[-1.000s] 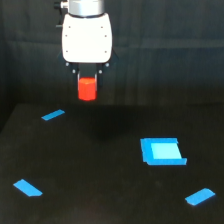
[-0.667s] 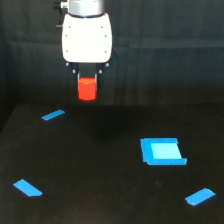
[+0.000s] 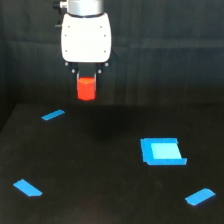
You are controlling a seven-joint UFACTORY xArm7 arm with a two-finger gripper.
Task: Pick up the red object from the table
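The red object (image 3: 86, 89) is a small bright red-orange block. It hangs in the air well above the black table (image 3: 100, 170), held at its top between my dark fingers. My gripper (image 3: 86, 80) sits under the white arm housing (image 3: 85, 37) at the upper middle of the exterior view and is shut on the block. The fingertips are mostly hidden against the dark background.
A blue square tray-like piece (image 3: 161, 151) lies on the exterior view's right. Flat blue markers lie at the back left (image 3: 53, 115), the front left (image 3: 27, 188) and the front right (image 3: 199, 196). A dark curtain hangs behind the table.
The gripper and the red block stay at about the same height and place; no clear movement shows.
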